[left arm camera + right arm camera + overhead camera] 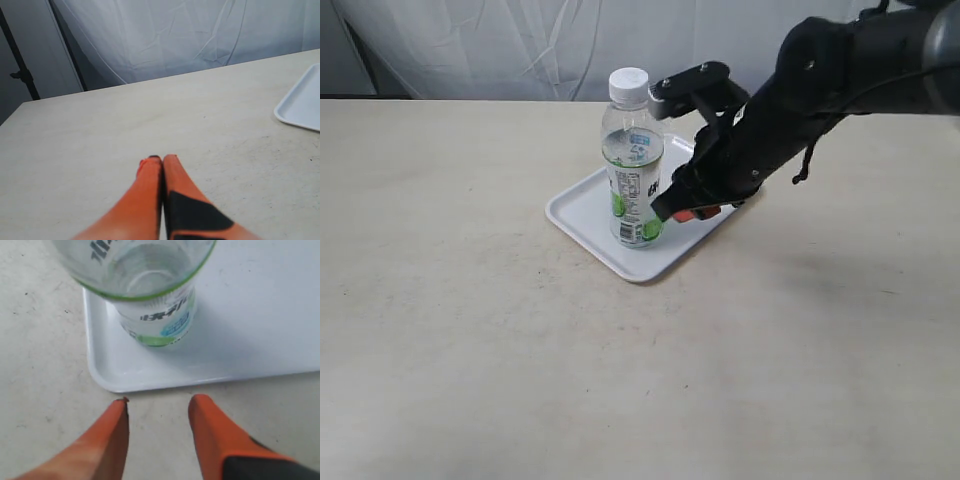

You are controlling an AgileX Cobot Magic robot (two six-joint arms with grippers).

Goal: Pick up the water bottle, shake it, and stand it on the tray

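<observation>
My right hand point(161, 400) was spread open and empty. The bottle point(160, 315) stood upright just ahead of its fingertips, not touching them, on the tray point(250, 315). My left hand point(159, 159) was clenched on nothing, above the surface point(100, 140).

The right arm point(800, 110) is bulky and matte black, with a thin dark cord point(807, 160) dangling beside it, while both arms' jaws are smooth, tapered orange wedges, one of each pair carrying a black patch.
</observation>
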